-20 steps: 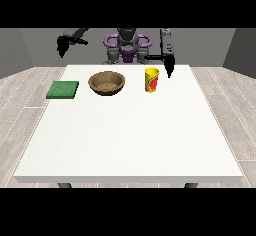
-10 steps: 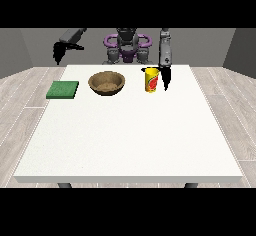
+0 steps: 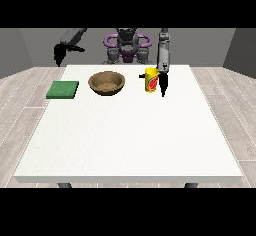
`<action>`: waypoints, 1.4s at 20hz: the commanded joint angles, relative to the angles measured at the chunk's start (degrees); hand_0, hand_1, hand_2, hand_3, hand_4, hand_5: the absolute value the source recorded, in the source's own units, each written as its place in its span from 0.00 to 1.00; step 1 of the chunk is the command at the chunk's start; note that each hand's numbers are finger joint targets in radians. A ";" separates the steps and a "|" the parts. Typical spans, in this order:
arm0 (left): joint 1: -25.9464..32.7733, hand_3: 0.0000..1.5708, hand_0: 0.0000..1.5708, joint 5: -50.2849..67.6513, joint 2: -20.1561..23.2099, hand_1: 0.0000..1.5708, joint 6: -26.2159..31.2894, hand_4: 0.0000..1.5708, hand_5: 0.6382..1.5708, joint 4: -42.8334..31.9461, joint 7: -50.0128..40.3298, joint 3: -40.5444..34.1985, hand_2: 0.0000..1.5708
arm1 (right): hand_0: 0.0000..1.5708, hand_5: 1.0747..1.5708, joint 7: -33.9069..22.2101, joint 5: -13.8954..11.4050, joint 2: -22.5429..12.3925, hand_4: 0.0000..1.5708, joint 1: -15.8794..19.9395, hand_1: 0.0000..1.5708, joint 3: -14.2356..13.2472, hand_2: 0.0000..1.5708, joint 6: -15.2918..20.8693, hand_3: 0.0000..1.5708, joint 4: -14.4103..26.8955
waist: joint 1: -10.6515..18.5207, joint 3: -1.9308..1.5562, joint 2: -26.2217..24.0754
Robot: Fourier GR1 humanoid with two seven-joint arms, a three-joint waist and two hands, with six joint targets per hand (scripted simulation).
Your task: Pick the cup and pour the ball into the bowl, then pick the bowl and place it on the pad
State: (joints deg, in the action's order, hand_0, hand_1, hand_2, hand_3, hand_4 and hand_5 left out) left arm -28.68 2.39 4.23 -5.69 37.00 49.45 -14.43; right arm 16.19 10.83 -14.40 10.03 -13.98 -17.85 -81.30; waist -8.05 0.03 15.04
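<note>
You see the cup just beside the hand at the view's right, bowl on its other side. You cannot tell whether the fingers clasp it.

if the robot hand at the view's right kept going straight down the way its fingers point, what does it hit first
Most likely the white table. The robot hand points downward just beside the yellow cup, so it should pass alongside it, though depth is unclear.
</note>
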 commanded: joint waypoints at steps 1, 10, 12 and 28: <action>-3.30 0.00 0.00 1.11 -0.80 0.00 -2.85 0.49 0.73 -3.95 6.06 -2.32 0.00 | 0.00 1.00 3.10 -0.19 -0.40 0.00 -0.06 0.00 0.33 0.00 -1.74 0.00 -1.15 | -2.83 0.01 4.06; 3.63 1.00 0.84 -9.21 -0.47 0.84 -17.63 0.95 0.65 -1.27 7.24 2.37 1.00 | 0.00 1.00 0.13 3.24 -4.17 0.00 1.63 0.00 -3.53 0.00 -3.26 0.00 -0.41 | -3.24 -0.02 1.91; 1.73 1.00 0.84 -12.07 -0.54 0.84 -18.70 0.95 0.66 -1.10 -1.78 5.53 1.00 | 0.00 1.00 -6.54 3.03 -3.89 0.00 0.79 0.00 -2.13 0.00 -1.99 0.00 -0.25 | -2.79 -0.04 -5.73; -11.79 1.00 0.93 -31.28 17.66 0.93 -16.02 1.00 0.70 3.45 -34.62 15.03 1.00 | 0.00 0.99 -1.11 1.36 -4.94 0.00 -0.60 0.00 -4.66 0.00 -3.67 0.00 13.67 | 3.00 -0.05 -13.85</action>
State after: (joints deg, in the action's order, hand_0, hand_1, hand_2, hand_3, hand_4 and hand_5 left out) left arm -39.17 -26.85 20.48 -23.98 38.86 18.14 -0.16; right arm 13.79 12.75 -19.14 9.38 -18.13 -21.73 -69.43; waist -6.24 -0.10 1.55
